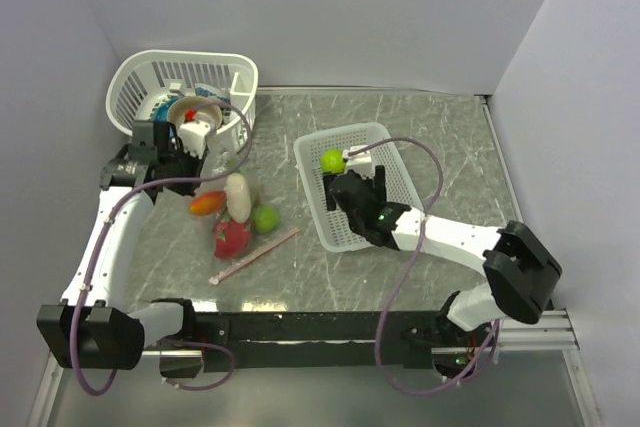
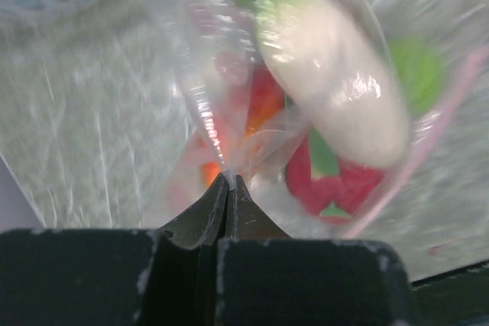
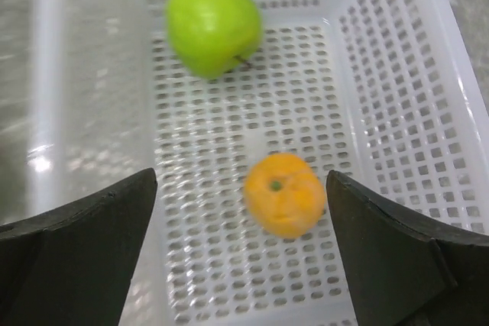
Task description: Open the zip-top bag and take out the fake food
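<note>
The clear zip-top bag [image 1: 240, 222] lies left of centre, its pink zip strip [image 1: 255, 255] toward the front. Fake food shows through it: a white piece [image 1: 238, 197], a green ball [image 1: 265, 218], a red piece [image 1: 231, 238] and an orange piece [image 1: 207, 203]. My left gripper [image 2: 229, 181] is shut on a fold of the bag's film, with the white piece [image 2: 336, 82] and red piece [image 2: 336, 185] just beyond. My right gripper [image 3: 241, 181] hangs open over the rectangular white basket [image 3: 428, 112]. An orange ball [image 3: 284, 193] lies loose on the basket floor, beyond its fingertips, a green apple [image 3: 214, 24] farther back.
A round white basket [image 1: 150, 72] at the back left holds a tan bowl and blue plate [image 1: 195, 112], close behind my left gripper [image 1: 205, 162]. Grey walls close in the left, back and right. The rectangular basket [image 1: 340, 131] sits right of centre.
</note>
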`<action>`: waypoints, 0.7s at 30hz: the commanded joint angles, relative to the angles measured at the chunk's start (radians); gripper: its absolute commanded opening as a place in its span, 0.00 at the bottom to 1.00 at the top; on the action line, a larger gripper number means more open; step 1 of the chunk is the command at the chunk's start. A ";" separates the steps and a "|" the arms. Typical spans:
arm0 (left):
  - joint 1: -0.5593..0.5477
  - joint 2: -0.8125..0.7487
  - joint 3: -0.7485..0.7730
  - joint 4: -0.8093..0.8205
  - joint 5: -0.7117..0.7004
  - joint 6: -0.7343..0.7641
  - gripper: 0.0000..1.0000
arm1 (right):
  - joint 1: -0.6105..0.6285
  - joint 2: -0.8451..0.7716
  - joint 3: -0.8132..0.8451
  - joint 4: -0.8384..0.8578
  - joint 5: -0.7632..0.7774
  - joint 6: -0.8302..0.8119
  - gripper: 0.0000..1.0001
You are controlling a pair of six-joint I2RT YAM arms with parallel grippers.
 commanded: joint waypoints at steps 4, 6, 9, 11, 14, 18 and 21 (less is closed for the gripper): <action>-0.003 0.014 -0.289 0.210 -0.278 0.055 0.01 | 0.199 -0.157 -0.016 0.031 0.036 -0.053 1.00; -0.003 0.022 -0.361 0.275 -0.328 0.072 0.01 | 0.248 -0.164 -0.021 0.040 -0.002 -0.052 1.00; -0.003 0.040 -0.423 0.330 -0.356 0.088 0.01 | 0.291 -0.131 -0.032 0.082 -0.087 -0.066 0.92; -0.003 0.052 -0.455 0.350 -0.374 0.092 0.01 | 0.316 -0.071 -0.032 0.109 -0.127 -0.063 0.76; -0.003 0.069 -0.482 0.381 -0.382 0.097 0.01 | 0.334 0.027 -0.010 0.177 -0.193 -0.073 0.49; -0.003 0.083 -0.505 0.400 -0.381 0.103 0.01 | 0.350 0.159 0.057 0.278 -0.271 -0.096 0.25; -0.003 0.097 -0.507 0.407 -0.379 0.102 0.01 | 0.353 0.271 0.137 0.287 -0.296 -0.112 0.25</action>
